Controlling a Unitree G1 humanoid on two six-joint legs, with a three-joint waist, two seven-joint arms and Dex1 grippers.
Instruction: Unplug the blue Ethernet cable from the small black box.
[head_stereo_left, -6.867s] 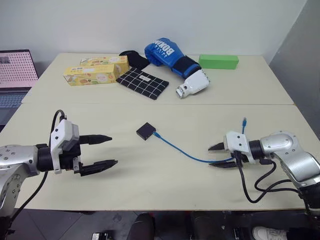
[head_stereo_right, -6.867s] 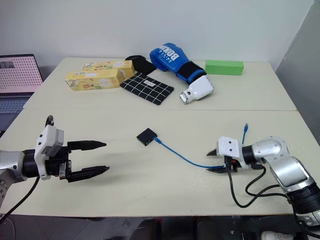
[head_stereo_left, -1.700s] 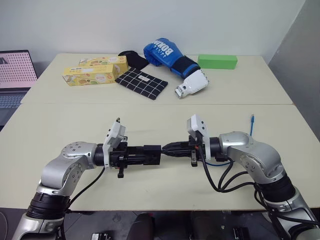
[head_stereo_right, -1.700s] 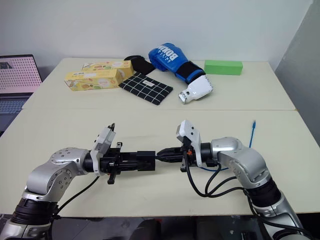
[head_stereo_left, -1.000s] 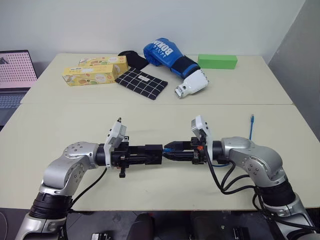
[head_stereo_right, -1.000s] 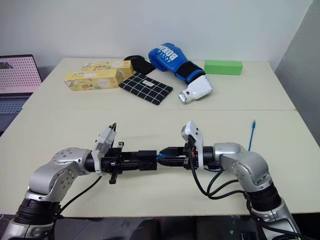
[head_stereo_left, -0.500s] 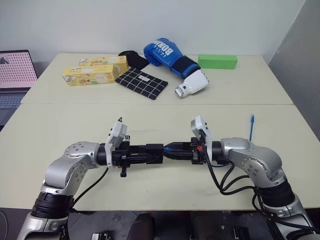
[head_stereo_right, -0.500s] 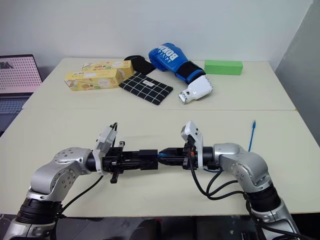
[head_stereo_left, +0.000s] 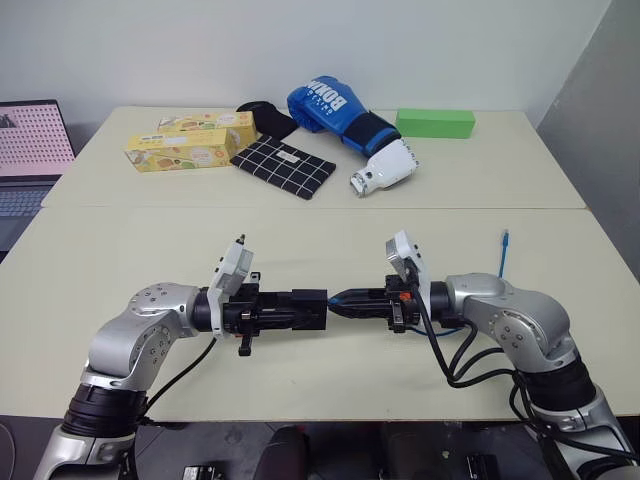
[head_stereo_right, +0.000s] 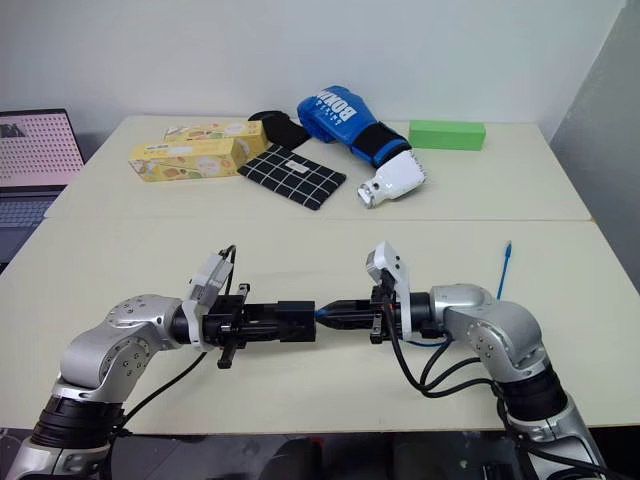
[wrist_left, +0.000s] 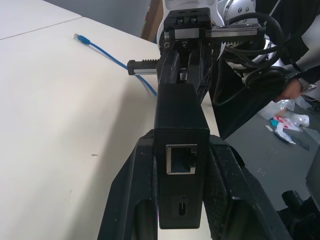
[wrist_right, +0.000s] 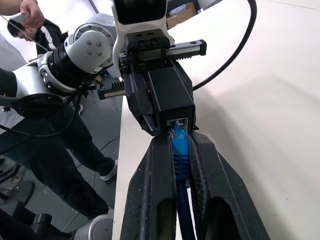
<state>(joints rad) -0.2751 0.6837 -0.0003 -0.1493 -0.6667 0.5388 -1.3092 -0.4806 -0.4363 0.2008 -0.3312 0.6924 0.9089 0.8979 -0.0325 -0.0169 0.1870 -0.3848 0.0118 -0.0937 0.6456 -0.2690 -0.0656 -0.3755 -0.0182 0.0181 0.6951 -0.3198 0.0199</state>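
1. Left tool clamps the small black box above the surface's six o'clock edge.
2. Right tool pinches the blue Ethernet cable plug; pull straight toward three o'clock, latch pressed.

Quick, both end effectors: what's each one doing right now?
Left end effector: shut on the small black box.
Right end effector: shut on the blue Ethernet cable at its plug.

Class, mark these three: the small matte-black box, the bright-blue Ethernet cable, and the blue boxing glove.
small matte-black box (wrist_right: 171, 95): right wrist view, its top face.
bright-blue Ethernet cable (wrist_right: 179, 145): right wrist view, the plug at the box's port.
blue boxing glove (head_stereo_left: 325, 103): left eye view, the padded fist.
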